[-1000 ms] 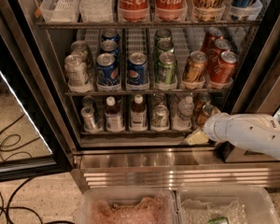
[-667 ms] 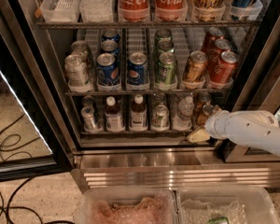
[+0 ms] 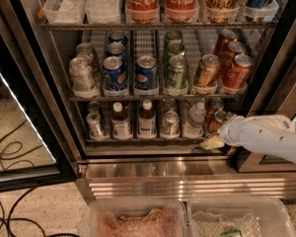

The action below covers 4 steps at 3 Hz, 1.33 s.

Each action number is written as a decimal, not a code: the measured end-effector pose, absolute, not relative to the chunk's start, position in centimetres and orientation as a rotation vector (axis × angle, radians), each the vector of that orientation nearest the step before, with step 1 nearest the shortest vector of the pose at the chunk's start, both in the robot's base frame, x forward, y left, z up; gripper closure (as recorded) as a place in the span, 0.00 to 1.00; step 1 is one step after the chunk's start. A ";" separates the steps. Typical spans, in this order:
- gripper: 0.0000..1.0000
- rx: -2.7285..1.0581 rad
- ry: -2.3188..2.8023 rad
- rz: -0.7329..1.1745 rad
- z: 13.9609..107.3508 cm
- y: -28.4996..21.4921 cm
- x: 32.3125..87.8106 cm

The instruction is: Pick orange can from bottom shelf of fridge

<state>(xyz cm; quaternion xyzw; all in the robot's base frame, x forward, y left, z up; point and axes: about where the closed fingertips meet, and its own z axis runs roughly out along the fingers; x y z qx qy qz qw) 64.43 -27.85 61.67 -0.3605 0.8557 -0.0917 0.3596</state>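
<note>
Beige speckled floor (image 3: 39, 209); gripper (image 3: 213, 142) at bottom shelf (image 3: 138, 140), right end.

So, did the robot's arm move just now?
Only a little. The tool slid slightly to the right along the front of the bottom shelf, close by the orange can. The orange can and the bottles stayed put.

Coca-Cola cans (image 3: 143, 1) up top | blue cans (image 3: 115, 73), green cans (image 3: 176, 73) mid-height | speckled floor (image 3: 34, 206) — two clear bins (image 3: 133, 202)
</note>
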 end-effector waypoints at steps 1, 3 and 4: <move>0.00 -0.930 2.206 -0.236 61.7 -27.8 64.4; 0.00 -0.925 2.205 -0.245 61.8 -27.6 64.7; 0.00 -0.912 2.199 -0.257 61.8 -27.3 65.6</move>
